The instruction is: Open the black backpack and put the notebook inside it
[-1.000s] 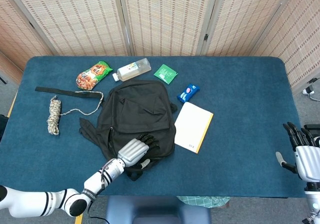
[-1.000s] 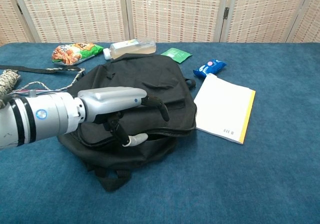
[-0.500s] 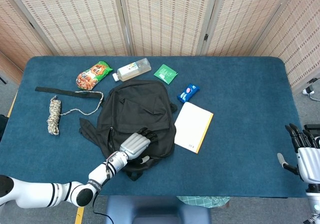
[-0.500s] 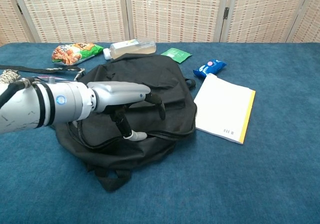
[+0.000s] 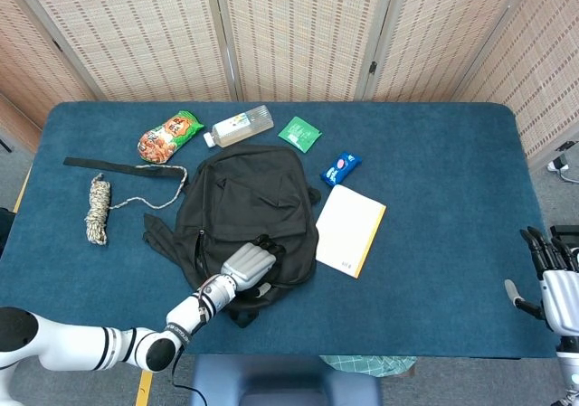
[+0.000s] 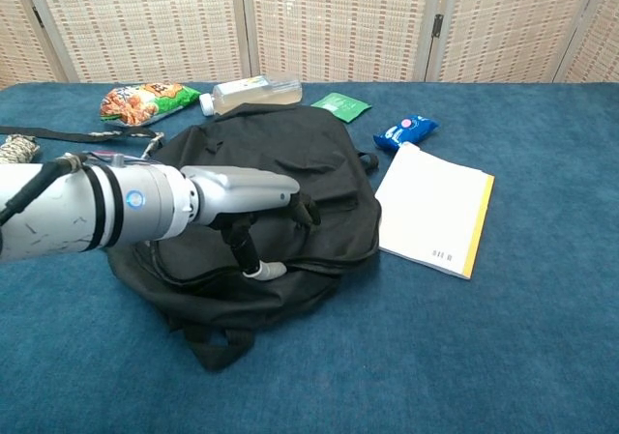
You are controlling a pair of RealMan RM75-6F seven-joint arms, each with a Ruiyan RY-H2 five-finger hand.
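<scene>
No legible txt anywhere: small dark print on the notebook (image 6: pixel 435 212) cover near its front edge is too tiny to read, and the labels on the snack bag (image 6: pixel 145 100), bottle (image 6: pixel 253 90), green packet (image 6: pixel 340 104) and blue packet (image 6: pixel 405 130) at far side are blurred.

White arm (image 6: pixel 58 223), black bands, silver hand (image 6: pixel 247 190), black fingers (image 6: pixel 308 210).
</scene>
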